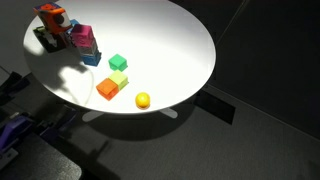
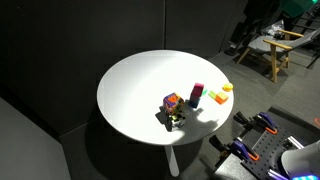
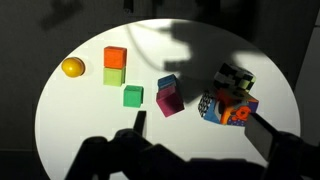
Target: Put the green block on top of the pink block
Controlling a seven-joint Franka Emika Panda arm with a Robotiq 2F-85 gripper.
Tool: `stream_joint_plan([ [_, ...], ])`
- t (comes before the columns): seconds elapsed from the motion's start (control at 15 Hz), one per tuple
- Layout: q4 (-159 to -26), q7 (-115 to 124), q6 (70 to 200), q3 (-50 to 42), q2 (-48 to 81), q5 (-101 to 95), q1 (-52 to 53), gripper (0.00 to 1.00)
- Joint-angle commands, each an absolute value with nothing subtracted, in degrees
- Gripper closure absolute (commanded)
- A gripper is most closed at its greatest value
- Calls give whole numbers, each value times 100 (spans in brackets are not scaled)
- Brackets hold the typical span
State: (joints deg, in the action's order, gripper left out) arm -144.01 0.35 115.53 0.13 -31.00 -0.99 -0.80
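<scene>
The green block [image 3: 133,95] is a bright green cube on the white round table [image 3: 80,130]; it also shows in an exterior view [image 1: 118,62]. The pink block [image 3: 170,101] lies just to its right in the wrist view, stacked above a blue block [image 3: 167,82]. The pink block also shows in both exterior views [image 1: 82,38] [image 2: 196,95]. My gripper [image 3: 200,130] is open and empty, high above the table, with its two dark fingers framing the space near the pink block and a patterned cube. The gripper shows in only one of the exterior views.
A multicoloured patterned cube [image 3: 228,97] sits right of the pink block. A lime block [image 3: 114,75], an orange block [image 3: 115,57] and a yellow ball [image 3: 72,67] lie left of the green block. The table's edge curves around them, with dark floor beyond.
</scene>
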Motion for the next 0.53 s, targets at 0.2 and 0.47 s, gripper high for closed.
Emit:
stream_joint_plan([
  [0.2,-14065,-486,12107,-270,-2430,-2,-30,0],
  [0.47,-13963,-1146,12216,-465,-2131,47,-6,0],
])
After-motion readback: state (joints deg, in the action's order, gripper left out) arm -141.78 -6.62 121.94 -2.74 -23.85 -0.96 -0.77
